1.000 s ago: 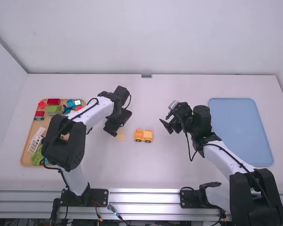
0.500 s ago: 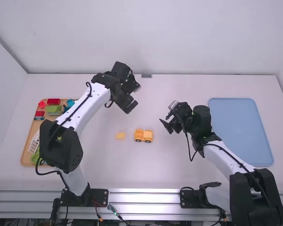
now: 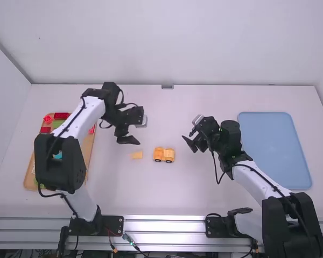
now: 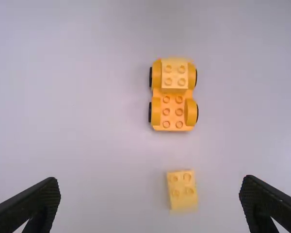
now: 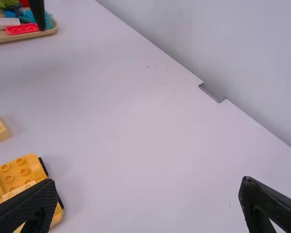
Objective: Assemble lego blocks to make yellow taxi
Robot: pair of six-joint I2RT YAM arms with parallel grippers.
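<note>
As the left claw (image 4: 150, 178), wide open and empty, swings to the left of the yellow car (image 4: 173, 109), it seems ready to grab the small block (image 4: 182, 188) just left of that car.

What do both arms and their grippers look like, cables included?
The left arm and right arm look alike: white links, chunky black joints, thin black cables along them. The left gripper and right gripper are black too, with tapering fingers that look finely textured.
</note>
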